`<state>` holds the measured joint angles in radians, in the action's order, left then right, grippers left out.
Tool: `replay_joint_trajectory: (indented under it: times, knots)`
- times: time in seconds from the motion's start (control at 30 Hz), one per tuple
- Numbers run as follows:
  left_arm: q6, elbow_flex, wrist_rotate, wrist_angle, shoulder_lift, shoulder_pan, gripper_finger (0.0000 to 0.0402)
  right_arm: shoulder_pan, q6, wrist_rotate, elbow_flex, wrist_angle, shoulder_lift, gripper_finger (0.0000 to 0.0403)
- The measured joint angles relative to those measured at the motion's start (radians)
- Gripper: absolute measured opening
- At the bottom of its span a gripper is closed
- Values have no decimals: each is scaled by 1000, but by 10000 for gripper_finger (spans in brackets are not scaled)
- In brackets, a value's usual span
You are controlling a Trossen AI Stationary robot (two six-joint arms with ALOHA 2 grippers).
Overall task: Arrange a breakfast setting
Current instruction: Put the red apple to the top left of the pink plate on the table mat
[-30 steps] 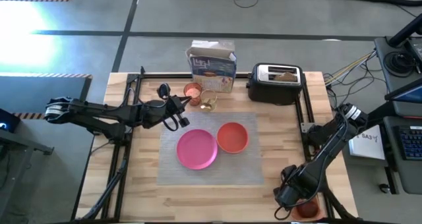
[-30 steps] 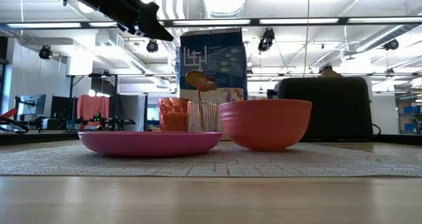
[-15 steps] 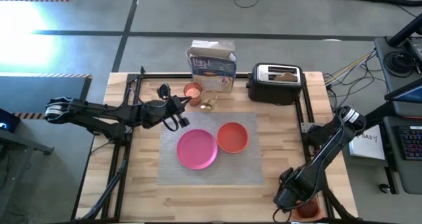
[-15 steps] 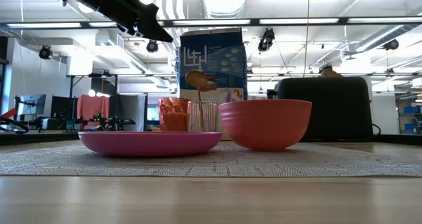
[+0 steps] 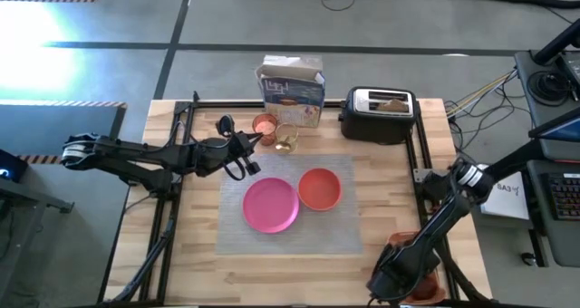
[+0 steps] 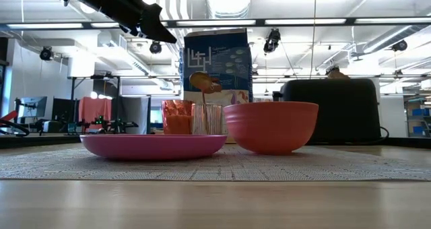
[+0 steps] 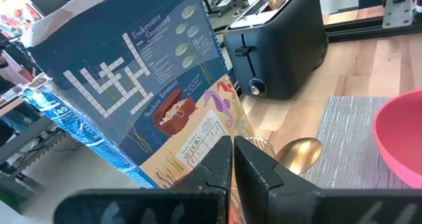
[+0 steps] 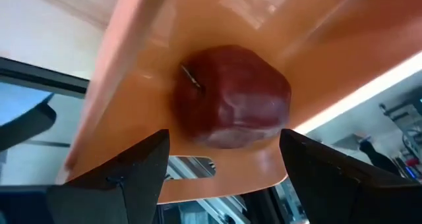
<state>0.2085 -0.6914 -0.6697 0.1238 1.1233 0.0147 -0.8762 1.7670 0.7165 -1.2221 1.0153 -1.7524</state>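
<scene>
A grey placemat (image 5: 344, 231) lies mid-table with a pink plate (image 5: 270, 205) and an orange bowl (image 5: 319, 188) on it. Behind them stand a small orange cup (image 5: 264, 125) and a clear glass (image 5: 286, 141). A gold spoon (image 7: 300, 155) stands in the glass. Toast (image 5: 391, 101) sticks out of the toaster. A red apple (image 8: 231, 105) lies in the orange tray (image 8: 316, 46) at the near right corner. My right gripper (image 8: 224, 178) is open, its fingers on either side of the apple and apart from it. My left gripper (image 7: 232, 165) is shut and empty, left of the cup.
A blue cereal box (image 5: 292, 86) and a black-and-silver toaster (image 5: 379, 113) stand at the far edge. The orange tray (image 5: 433, 290) sits at the table's near right corner, under my right gripper (image 5: 391, 276). Bare wood shows at the near left.
My right gripper has moved toward the table's near edge and down over the orange tray. My left arm and the things on the placemat have kept still.
</scene>
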Motion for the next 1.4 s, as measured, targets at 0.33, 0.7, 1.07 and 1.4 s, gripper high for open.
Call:
replay_joint_trajectory:
  times: [0.33,0.7,1.07,1.4]
  knots:
    - [0,0,0,0,0,0,0,-22,-38,24,16,-4,-17,279]
    - [0,0,0,0,0,0,0,-22,-161,17,77,-39,-12,279]
    - [0,0,0,0,0,0,0,-23,-107,27,82,-185,-5,267]
    - [0,0,0,-1,0,0,0,-22,-127,17,81,-177,-4,169]
